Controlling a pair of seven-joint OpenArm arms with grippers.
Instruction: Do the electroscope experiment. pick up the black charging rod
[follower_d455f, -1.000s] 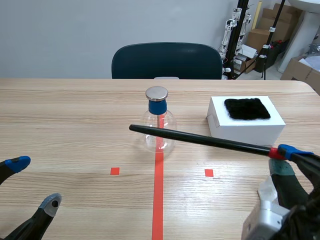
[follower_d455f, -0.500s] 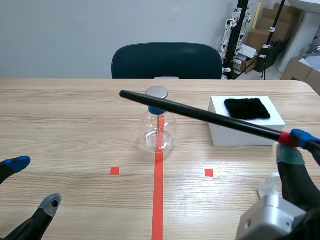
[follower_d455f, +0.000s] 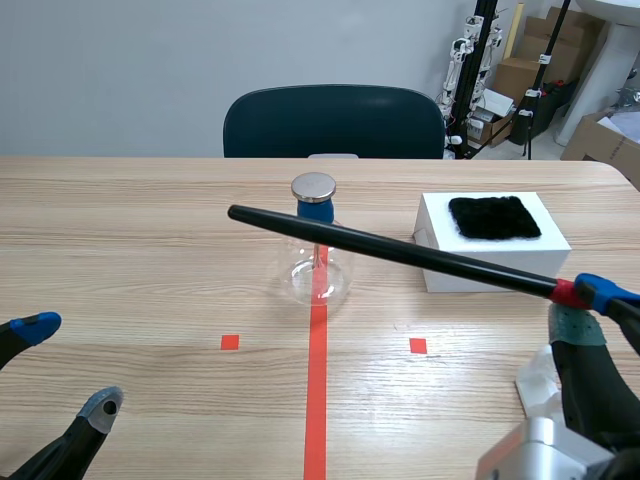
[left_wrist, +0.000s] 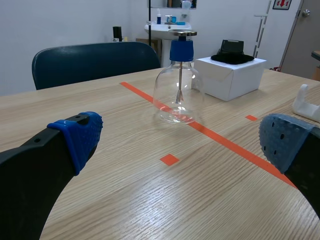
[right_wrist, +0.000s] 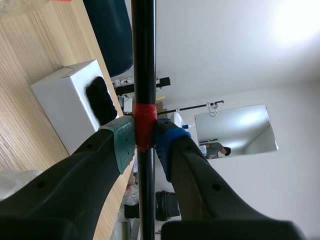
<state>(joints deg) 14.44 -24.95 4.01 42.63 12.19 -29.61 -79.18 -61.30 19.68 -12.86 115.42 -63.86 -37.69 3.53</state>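
- Rod (follower_d455f: 400, 252): black, long and thin, with a red band (follower_d455f: 565, 292) near its held end. It is off the surface (follower_d455f: 130, 250) and pinched at the band by the right jaws.
- Right jaws: closed on the rod, one pad (right_wrist: 125, 145) grey-green and the other (right_wrist: 167, 142) blue, pressing the band from opposite sides. They are to the right of the flask (follower_d455f: 318, 265) and nearer the robot, well apart from it.
- Rod axis: it runs from the band up and leftward, tilted a little, and crosses in front of the flask just under its blue collar. The free tip ends just left of the flask.
- Rod and flask: whether they touch or the rod passes nearer the robot cannot be told from these views.
- Flask: clear glass, upright, with a flat metal cap (follower_d455f: 314, 186) on top, standing on the red tape line.
- Box (follower_d455f: 500, 262): white, just right of the flask, with a black cloth (follower_d455f: 493, 217) lying on top. The rod's shaft passes in front of the box's corner nearest the flask.
- Left jaws: spread wide with nothing between them. They are low over the surface, left of the flask and nearer the robot, well apart from the rod.
- Chair (follower_d455f: 333, 120): dark, behind the flask, past the far edge of the surface.
- Judgement: the pick-up looks done.
- Key relation for the next move: the free end of the rod lies beyond the flask, on the side away from the cloth. Only the right arm is placed to swing it, and the flask cap sits close above the shaft's line.
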